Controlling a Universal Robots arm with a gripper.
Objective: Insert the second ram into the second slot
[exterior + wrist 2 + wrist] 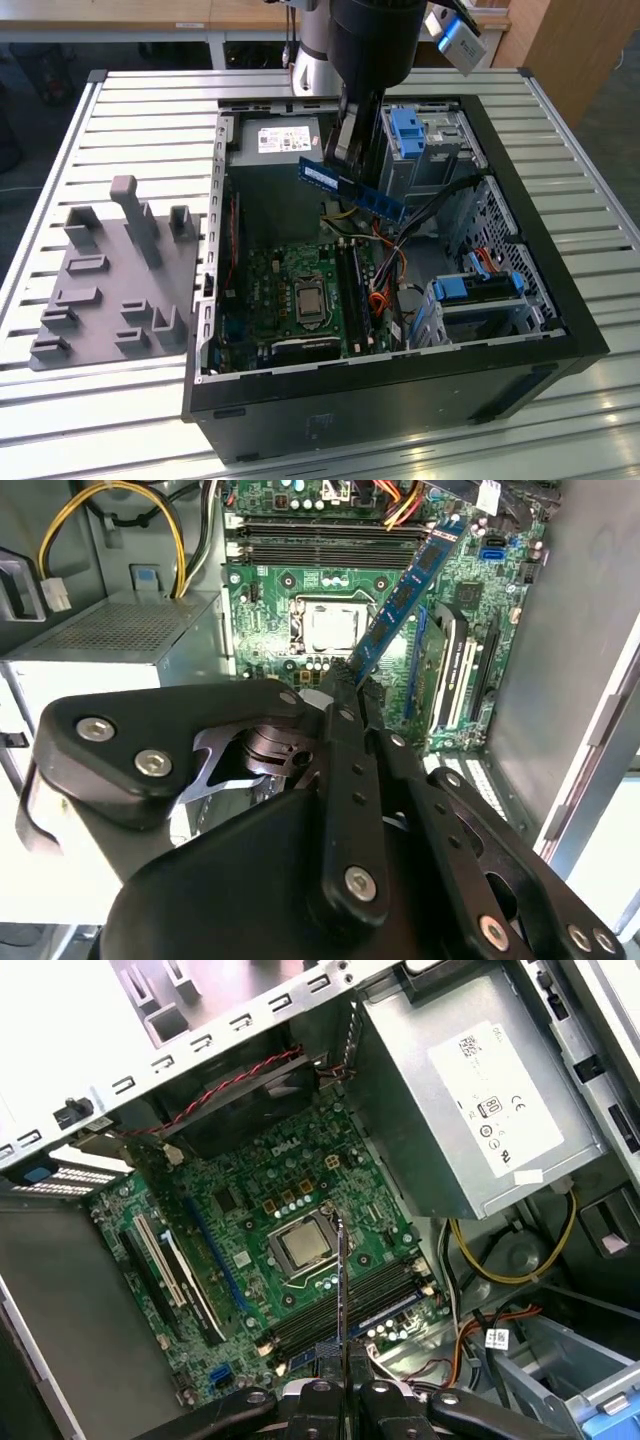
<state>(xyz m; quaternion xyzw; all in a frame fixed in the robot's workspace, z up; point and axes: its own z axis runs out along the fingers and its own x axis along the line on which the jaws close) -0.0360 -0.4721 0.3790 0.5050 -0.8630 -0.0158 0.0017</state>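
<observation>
Gripping the blue memory stick [352, 189] near its middle with the gripper [343, 150] closed tight on it, hanging tilted over the open computer case [400, 400], well above the board's slots [390, 1295], probably risking a crooked, jammed entry if lowered slanted

Second ram [368, 197]: gripped middle hidden inside gripper [343, 160]; edge-on in first wrist view, faces unseen. Arm [370, 40]: cut off by exterior view's top edge. Power supply [470, 1090] label: print too small.

Second ram [350, 188]: thin blue stick, long edge down, slanted, up in air over mobo [262, 285], not seated.
</observation>
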